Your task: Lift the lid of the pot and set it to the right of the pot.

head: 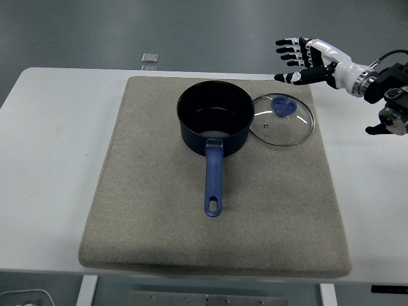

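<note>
- Head view: we see a white table point(51, 159) against a grey-green floor, with a grey mat point(159, 236) covering most of the middle.
- Small pale square thing point(150, 58) lies on the floor just past the table's far edge; we can't tell what it is.
- Pot point(213, 120) sits on the far half of the mat, dark blue, open, upright, with nothing visible inside.
- Its handle point(213, 182) is blue and points straight toward the near edge, with a hang hole at the tip.
- Lid point(282, 119) lies flat on the mat right of the pot, glass with a metal rim, knob side up.
- The lid's left rim is just beside the pot wall; we can't tell whether they touch.
- Knob point(284, 106) is blue and sits on the far half of the lid.
- Right hand point(303, 58) comes in from the right edge, raised over the mat's far right corner, clear of the lid and well above it.
- Its fingers point(287, 53) are spread apart and point left, holding nothing; the thumb sits lower, nearest the lid.
- We see a white forearm shell and black wrist gear behind the hand at the right edge.
- Left arm is out of view.
- Lid is off the pot and down on the mat.
</note>
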Controlling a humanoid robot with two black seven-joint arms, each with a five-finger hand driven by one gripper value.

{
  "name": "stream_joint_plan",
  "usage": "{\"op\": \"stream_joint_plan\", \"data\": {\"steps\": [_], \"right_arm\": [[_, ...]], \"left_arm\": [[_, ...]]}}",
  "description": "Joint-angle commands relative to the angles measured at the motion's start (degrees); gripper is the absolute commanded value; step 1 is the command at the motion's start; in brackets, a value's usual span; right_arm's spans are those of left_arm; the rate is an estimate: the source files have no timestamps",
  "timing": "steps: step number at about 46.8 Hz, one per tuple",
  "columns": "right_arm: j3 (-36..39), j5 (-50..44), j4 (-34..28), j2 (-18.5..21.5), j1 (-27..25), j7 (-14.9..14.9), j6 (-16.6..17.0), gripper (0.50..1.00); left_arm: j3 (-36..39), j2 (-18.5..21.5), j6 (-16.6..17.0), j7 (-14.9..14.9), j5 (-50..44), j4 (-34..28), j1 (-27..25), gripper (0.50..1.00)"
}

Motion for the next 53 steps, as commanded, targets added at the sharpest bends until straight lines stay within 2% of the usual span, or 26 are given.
{"op": "stream_joint_plan", "data": {"steps": [1,7,13,22,28,34,36,37,45,50,53], "right_arm": [[0.14,3.18,-0.16,0.51,0.00,-0.15,2.45,0.866],[2.33,8.98,-1.92,0.78,-0.18,-0.59,6.41,0.866],[5.49,15.39,-4.99,2.18,-1.85,-3.39,9.66,0.864],[9.10,25.32,-6.67,3.15,-3.26,-9.55,9.93,0.866],[9.28,32.18,-6.67,3.24,-3.70,-11.75,9.58,0.866],[9.28,35.09,-6.67,3.42,-4.05,-11.58,9.67,0.872],[9.28,35.18,-6.67,3.50,-4.31,-11.40,9.40,0.913],[9.36,35.18,-6.67,3.50,-4.40,-11.31,9.49,0.915],[9.54,34.48,-6.23,3.50,-4.66,-11.31,10.28,0.915],[9.54,34.47,-5.88,3.50,-4.66,-11.22,12.47,0.915],[9.54,34.47,-5.79,3.50,-4.66,-11.22,12.66,0.915]], "left_arm": [[0.00,0.00,0.01,0.00,0.10,0.00,0.00,1.000],[0.00,0.00,0.01,0.00,0.01,0.00,0.00,1.000],[0.00,0.00,0.01,0.00,0.01,0.00,0.00,1.000],[0.00,0.00,0.01,0.00,0.01,0.00,0.00,1.000],[0.00,0.00,0.01,0.00,0.01,0.00,0.00,1.000],[0.00,0.00,0.01,0.00,0.01,-0.09,0.00,1.000],[0.00,0.00,0.09,0.00,0.01,-0.09,0.00,1.000],[0.00,0.00,0.01,0.00,0.01,0.00,0.00,1.000],[0.00,0.00,0.01,0.00,0.01,0.00,0.00,1.000],[0.00,0.00,0.01,0.00,0.01,0.00,0.00,1.000],[0.00,0.00,0.01,0.00,0.01,0.00,0.00,1.000]]}}
